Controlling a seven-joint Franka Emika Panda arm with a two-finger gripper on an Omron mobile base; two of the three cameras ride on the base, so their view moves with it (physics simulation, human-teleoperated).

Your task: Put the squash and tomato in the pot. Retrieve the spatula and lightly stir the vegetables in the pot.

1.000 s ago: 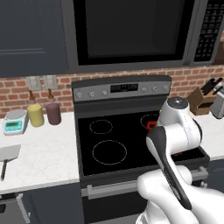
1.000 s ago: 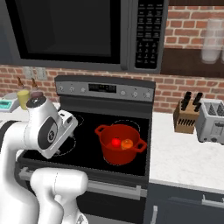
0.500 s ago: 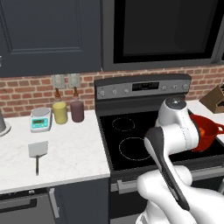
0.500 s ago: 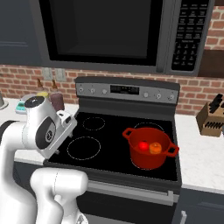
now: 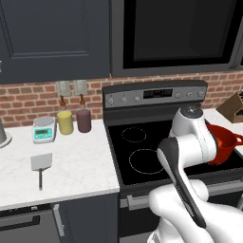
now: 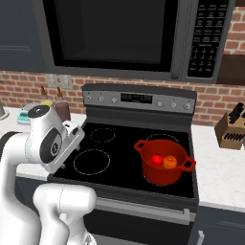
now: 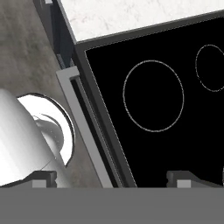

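Sitting in red pot (image 6: 164,171): tomato (image 6: 156,159), orange squash (image 6: 169,162).

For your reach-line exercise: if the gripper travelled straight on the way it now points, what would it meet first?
Most likely the black stovetop: the open gripper looks down at its front edge beside a ringed burner. Depth is unclear, so this is a judgement.

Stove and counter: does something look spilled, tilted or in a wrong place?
Nothing stands out. The pot sits upright on the stove with the tomato and squash inside. The spatula lies flat on the counter, with no spill nearby.
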